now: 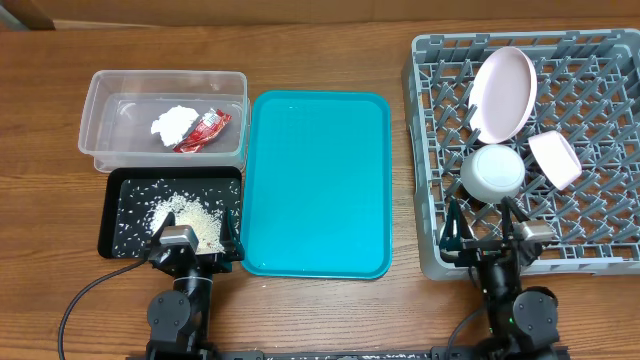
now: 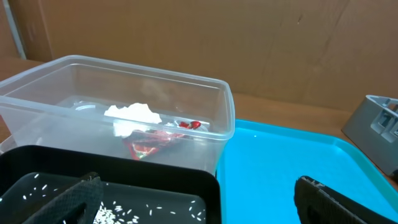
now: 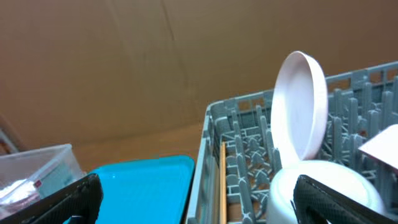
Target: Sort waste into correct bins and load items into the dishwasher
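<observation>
Here, left fingers splayed over black tray, right fingers splayed.

My right gripper spread wide, dark fingers in both bottom corners. Grey rack fills right side, far corner and rows of pegs in sight. Big white plate stands on edge among pegs, leaning slightly. White bowl just below it. Wooden chopstick lies just inside rack's left wall. Edge of another white dish at far right. Teal tray left of rack. Clear tub far left, contents blurred. Brown cardboard wall behind.
</observation>
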You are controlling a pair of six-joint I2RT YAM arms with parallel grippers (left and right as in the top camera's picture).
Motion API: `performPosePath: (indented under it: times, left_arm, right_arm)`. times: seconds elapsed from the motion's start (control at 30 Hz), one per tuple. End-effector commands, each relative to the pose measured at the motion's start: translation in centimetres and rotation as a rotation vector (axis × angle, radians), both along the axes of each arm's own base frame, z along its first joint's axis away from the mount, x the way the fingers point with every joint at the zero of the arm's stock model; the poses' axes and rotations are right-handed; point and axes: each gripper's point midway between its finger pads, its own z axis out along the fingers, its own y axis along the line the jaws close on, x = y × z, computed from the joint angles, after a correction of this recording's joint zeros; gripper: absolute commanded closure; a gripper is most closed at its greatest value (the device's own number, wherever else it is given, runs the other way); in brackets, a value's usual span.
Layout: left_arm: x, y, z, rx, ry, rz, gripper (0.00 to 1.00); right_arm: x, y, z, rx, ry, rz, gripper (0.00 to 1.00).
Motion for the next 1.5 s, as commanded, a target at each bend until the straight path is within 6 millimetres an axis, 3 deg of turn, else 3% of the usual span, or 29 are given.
performPosePath:
  times: [0.0, 0.17, 0.27, 1.47]
  left_arm:
    - [0.0, 0.3, 0.1, -0.015, -0.01, 0.018, 0.0]
    - [0.0, 0.3, 0.1, -0.015, -0.01, 0.018, 0.0]
    - [0.0, 0.3, 0.1, -0.015, -0.01, 0.018, 0.0]
    - [0.0, 0.3, 0.1, -0.015, -0.01, 0.018, 0.0]
  right_arm:
    - [0.1, -0.2, -0.5, 0.004, -0.003, -0.01, 0.0]
    - [0.2, -0.7, -0.8, 0.0, 0.009, -0.028, 0.0]
    - [0.2, -0.7, -2.0, -0.014, 0.055, -0.028, 0.0]
    - [0.2, -0.7, -1.9, -0.013, 0.053, -0.028, 0.0]
